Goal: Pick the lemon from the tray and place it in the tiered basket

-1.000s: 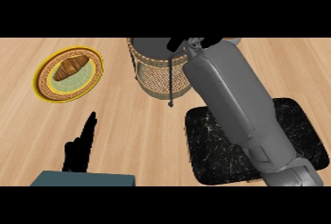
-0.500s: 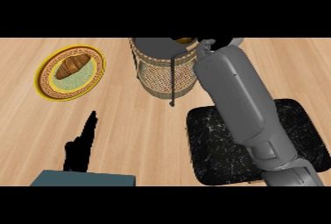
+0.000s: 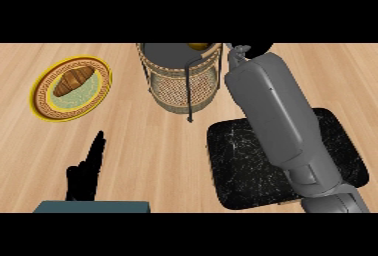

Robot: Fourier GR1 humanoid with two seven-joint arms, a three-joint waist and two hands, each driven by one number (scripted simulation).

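Observation:
The lemon [image 3: 198, 46] shows as a small yellow patch inside the top tier of the woven tiered basket [image 3: 173, 87], at the view's upper edge. My right forearm stretches up across the black marbled tray [image 3: 240, 165], which has nothing visible on it. Only a black bit of my right hand [image 3: 249, 49] shows, just right of the basket's rim and apart from the lemon; the rest is cut off. My left hand [image 3: 85, 170] rests open at the lower left, fingers up.
A yellow-rimmed plate [image 3: 46, 107] with a croissant [image 3: 74, 82] lies at the upper left. A dark cord [image 3: 190, 95] hangs down the basket's front. A teal block [image 3: 92, 206] sits at the lower edge under my left hand.
My right hand and forearm have shifted right, off the basket's top. The yellow lemon now shows inside the top tier. My left hand has not moved.

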